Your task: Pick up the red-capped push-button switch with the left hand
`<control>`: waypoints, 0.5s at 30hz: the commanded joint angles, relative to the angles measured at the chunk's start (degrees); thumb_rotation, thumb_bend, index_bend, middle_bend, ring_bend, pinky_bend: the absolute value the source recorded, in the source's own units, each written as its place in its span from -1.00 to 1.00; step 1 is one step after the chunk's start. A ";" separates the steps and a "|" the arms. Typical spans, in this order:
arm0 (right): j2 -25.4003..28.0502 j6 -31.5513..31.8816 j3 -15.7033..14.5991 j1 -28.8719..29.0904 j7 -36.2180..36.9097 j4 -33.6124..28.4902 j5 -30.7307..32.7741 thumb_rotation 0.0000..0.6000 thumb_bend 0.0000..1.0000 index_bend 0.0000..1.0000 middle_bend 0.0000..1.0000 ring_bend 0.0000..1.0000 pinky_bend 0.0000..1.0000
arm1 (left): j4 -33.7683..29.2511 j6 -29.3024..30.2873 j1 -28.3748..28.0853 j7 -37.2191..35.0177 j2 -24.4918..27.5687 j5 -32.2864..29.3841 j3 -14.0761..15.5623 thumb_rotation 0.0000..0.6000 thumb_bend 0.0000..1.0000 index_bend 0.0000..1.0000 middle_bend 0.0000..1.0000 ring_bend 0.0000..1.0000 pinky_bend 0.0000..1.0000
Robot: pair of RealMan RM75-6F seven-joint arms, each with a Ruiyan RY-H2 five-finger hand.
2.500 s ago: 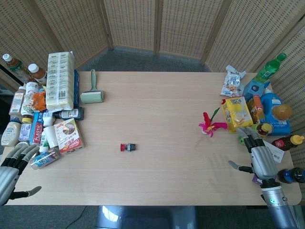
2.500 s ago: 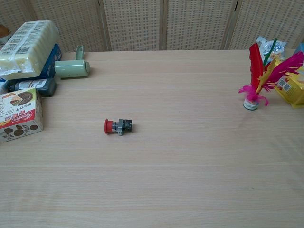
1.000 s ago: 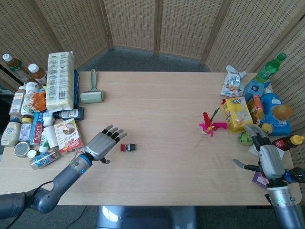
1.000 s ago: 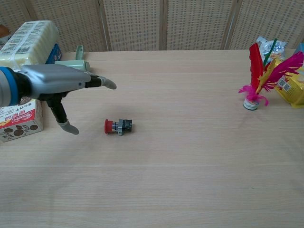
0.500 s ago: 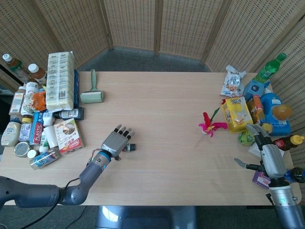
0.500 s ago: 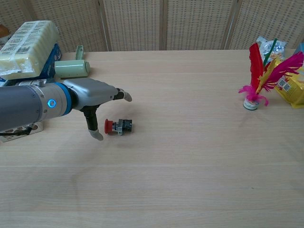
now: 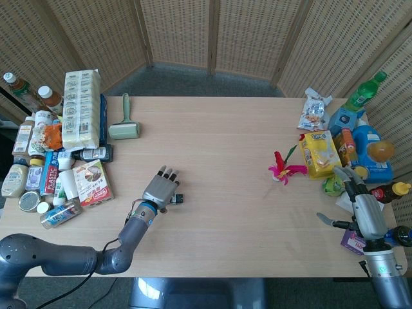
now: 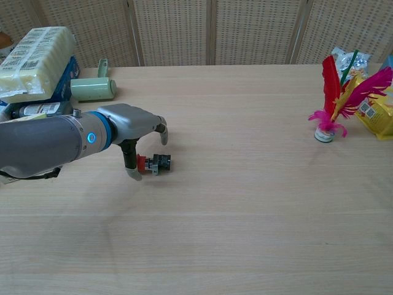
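The push-button switch (image 8: 158, 163) lies on its side on the wooden table (image 8: 245, 203), red cap (image 8: 140, 163) pointing left. My left hand (image 8: 132, 126) hovers right over it, palm down. Its thumb reaches down beside the red cap and the other fingers arch over the black body without closing on it. From the head view the left hand (image 7: 161, 188) hides most of the switch (image 7: 177, 199); only its dark end shows. My right hand (image 7: 364, 215) rests with fingers spread at the table's right edge, holding nothing.
To the left lie a snack box (image 7: 92, 182), a green lint roller (image 8: 92, 89), a tissue pack (image 8: 34, 55) and several bottles. A feather shuttlecock (image 8: 331, 117) stands at the right, with snack bags (image 7: 320, 153) and bottles behind it.
My left hand has come in from the table's left edge to the switch, and its fingers have curled down over it. The switch has not moved. The right hand has barely shifted.
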 commanded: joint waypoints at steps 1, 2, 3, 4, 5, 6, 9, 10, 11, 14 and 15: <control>0.11 -0.11 0.07 0.02 0.35 0.07 0.15 1.00 -1.00 -1.00 -1.00 -1.00 -1.00 | 0.61 0.83 -0.37 0.46 -0.95 -0.31 0.24 1.00 -1.00 -0.47 -1.00 -1.00 -1.00; 0.15 -0.11 0.10 0.03 0.53 0.09 0.15 1.00 -1.00 -1.00 -1.00 -1.00 -1.00 | 0.85 1.13 -0.44 0.54 -1.33 -0.36 0.28 1.00 -1.00 -0.46 -1.00 -1.00 -1.00; 0.17 -0.10 0.10 0.03 0.68 0.08 0.13 1.00 -1.00 -1.00 -1.00 -1.00 -1.00 | 1.06 1.40 -0.49 0.58 -1.64 -0.39 0.27 1.00 -1.00 -0.46 -1.00 -1.00 -1.00; 0.20 -0.10 0.08 0.03 0.79 0.06 0.07 1.00 -1.00 -1.00 -1.00 -1.00 -1.00 | 1.35 1.77 -0.51 0.62 -2.02 -0.31 0.27 1.00 -1.00 -0.45 -1.00 -1.00 -1.00; 0.24 -0.08 0.02 0.02 0.94 0.01 -0.03 1.00 -1.00 -1.00 -1.00 -1.00 -1.00 | 1.83 2.35 -0.52 0.73 -2.58 -0.11 0.32 1.00 -1.00 -0.44 -1.00 -1.00 -1.00; 0.25 -0.09 -0.02 0.03 1.04 -0.02 -0.11 1.00 -1.00 -1.00 -1.00 -1.00 -1.00 | 2.19 2.73 -0.50 0.83 -3.01 -0.10 0.36 1.00 -1.00 -0.41 -1.00 -1.00 -1.00; 0.35 -0.15 -0.13 0.04 1.42 -0.13 -0.26 1.00 -1.00 -1.00 -1.00 -1.00 -1.00 | 2.83 3.57 -0.48 1.12 -4.17 -0.40 0.20 1.00 -1.00 -0.34 -1.00 -1.00 -1.00; 0.38 -0.19 -0.13 0.05 1.53 -0.14 -0.25 1.00 -1.00 -1.00 -1.00 -1.00 -1.00 | 2.98 3.79 -0.50 1.23 -4.45 -0.28 0.18 1.00 -1.00 -0.32 -1.00 -1.00 -1.00; 0.41 -0.24 -0.14 0.06 1.66 -0.12 -0.22 1.00 -1.00 -1.00 -1.00 -1.00 -1.00 | 3.11 4.03 -0.50 1.28 -4.74 0.00 0.16 1.00 -1.00 -0.28 -1.00 -1.00 -1.00; 0.47 -0.24 -0.09 0.05 2.01 -0.07 -0.15 1.00 -1.00 -1.00 -1.00 -1.00 -1.00 | 3.41 4.76 -0.42 1.34 -5.34 0.66 0.02 1.00 -1.00 -0.18 -1.00 -1.00 -1.00; 0.50 -0.21 -0.08 0.04 2.15 -0.09 -0.16 1.00 -1.00 -1.00 -1.00 -1.00 -1.00 | 3.59 5.04 -0.39 1.50 -5.54 0.82 0.04 1.00 -1.00 -0.17 -1.00 -1.00 -1.00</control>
